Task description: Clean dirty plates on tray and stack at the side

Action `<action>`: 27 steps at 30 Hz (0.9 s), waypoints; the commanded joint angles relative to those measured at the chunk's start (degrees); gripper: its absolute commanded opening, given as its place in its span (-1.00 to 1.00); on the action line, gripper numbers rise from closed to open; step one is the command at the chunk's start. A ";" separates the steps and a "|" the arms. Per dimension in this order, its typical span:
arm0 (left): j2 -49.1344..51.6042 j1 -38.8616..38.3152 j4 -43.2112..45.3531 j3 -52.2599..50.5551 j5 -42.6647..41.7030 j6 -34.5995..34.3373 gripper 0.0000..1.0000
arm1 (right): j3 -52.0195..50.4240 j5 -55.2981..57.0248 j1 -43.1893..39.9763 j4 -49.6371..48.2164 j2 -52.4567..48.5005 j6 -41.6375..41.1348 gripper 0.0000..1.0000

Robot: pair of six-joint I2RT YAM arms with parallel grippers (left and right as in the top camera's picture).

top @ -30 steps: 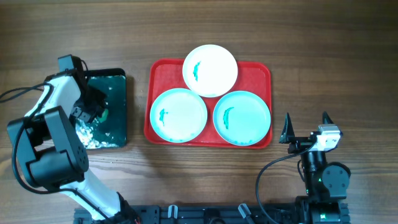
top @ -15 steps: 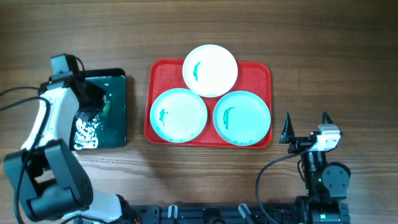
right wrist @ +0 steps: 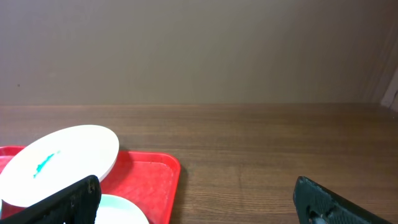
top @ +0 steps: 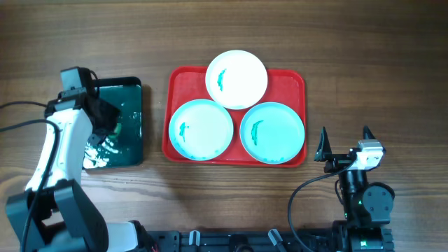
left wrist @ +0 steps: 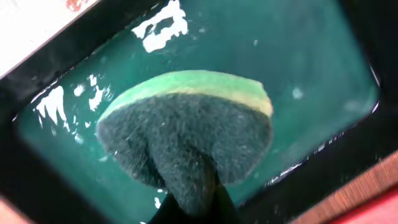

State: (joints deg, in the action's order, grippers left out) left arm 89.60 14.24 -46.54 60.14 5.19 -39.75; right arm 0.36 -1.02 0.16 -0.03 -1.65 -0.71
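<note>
Green-topped sponge [left wrist: 186, 130] pinched tight in left claw [left wrist: 193, 202], dark scrub face toward the camera, wet dark green tray [top: 133, 143] right beneath. Well off to that claw's right on the wooden worktop [top: 378, 56]: red tray [top: 297, 80] carrying white plate [top: 236, 78] at its far edge, left cyan plate [top: 201, 129] and right cyan plate [top: 272, 132] side by side nearer. Teal smear on each. Right claw [top: 344, 136] spread wide, grips nothing, red tray just ahead and to its left.

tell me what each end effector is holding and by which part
The left end effector pinches the green-and-yellow scouring sponge by one edge of its dark pad; the right end effector holds nothing.
</note>
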 commanded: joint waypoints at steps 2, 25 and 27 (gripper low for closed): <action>-9.60 -0.83 -4.37 8.13 -18.25 7.37 -0.92 | -0.07 0.59 -0.42 -0.28 0.31 0.63 0.99; 7.61 -37.70 -1.86 7.34 -15.78 4.81 0.99 | -0.07 0.59 -0.42 -0.28 0.31 0.66 0.99; 4.37 -35.01 -3.67 8.96 -15.80 4.79 0.99 | -0.07 0.59 -0.42 -0.28 0.31 0.66 0.99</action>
State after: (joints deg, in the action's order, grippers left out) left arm 99.26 -24.05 -48.99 65.73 -11.64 -34.83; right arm 0.36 -1.02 0.16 -0.03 -1.65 -0.71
